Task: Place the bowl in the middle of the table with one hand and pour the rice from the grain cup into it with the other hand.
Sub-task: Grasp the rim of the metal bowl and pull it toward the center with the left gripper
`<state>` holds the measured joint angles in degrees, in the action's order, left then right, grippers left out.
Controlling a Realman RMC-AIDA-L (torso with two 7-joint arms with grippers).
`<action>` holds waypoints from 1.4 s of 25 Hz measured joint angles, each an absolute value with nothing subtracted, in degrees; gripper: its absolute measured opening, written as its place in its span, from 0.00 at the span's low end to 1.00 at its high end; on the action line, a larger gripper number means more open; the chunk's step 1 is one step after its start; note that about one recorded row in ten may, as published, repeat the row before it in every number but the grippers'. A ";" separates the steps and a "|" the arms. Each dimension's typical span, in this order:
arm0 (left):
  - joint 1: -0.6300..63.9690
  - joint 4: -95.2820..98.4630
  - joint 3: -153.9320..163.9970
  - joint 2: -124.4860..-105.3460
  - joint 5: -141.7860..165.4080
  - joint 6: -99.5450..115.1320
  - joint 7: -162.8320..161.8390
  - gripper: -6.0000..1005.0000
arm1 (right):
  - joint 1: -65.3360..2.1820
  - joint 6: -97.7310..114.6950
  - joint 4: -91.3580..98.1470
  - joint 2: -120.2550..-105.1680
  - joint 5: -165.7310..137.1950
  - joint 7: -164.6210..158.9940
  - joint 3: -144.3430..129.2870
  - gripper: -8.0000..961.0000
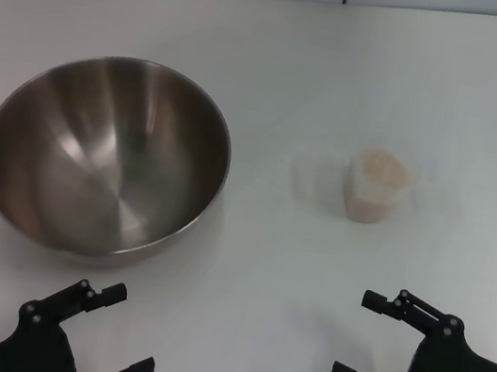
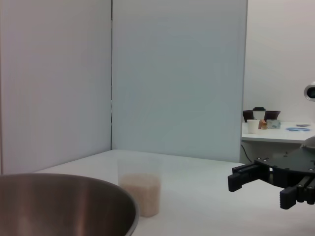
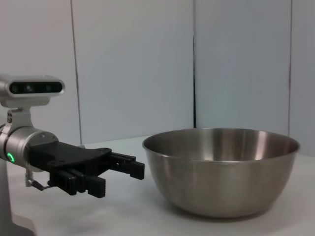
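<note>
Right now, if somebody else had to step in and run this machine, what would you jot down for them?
Left hand: open, holding nothing, hovering at the near edge of the table, just in front of the bowl.
Right hand: open, holding nothing, at the near edge on the right, in front of the grain cup.
Bowl: upright on the left part of the table, nothing inside.
Grain cup: upright to the right of the bowl, apart from it, with the rice in it.
Done: nothing yet.
Left: move the bowl to the middle with one hand, then lift the cup with the other and pour the rice in.
</note>
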<state>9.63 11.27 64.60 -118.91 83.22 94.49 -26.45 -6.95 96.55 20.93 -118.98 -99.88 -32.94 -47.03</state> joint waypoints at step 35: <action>15.87 75.44 51.45 -118.20 114.50 77.03 -115.47 0.80 | -8.13 98.48 19.59 -119.15 -99.58 -33.28 -42.79 0.87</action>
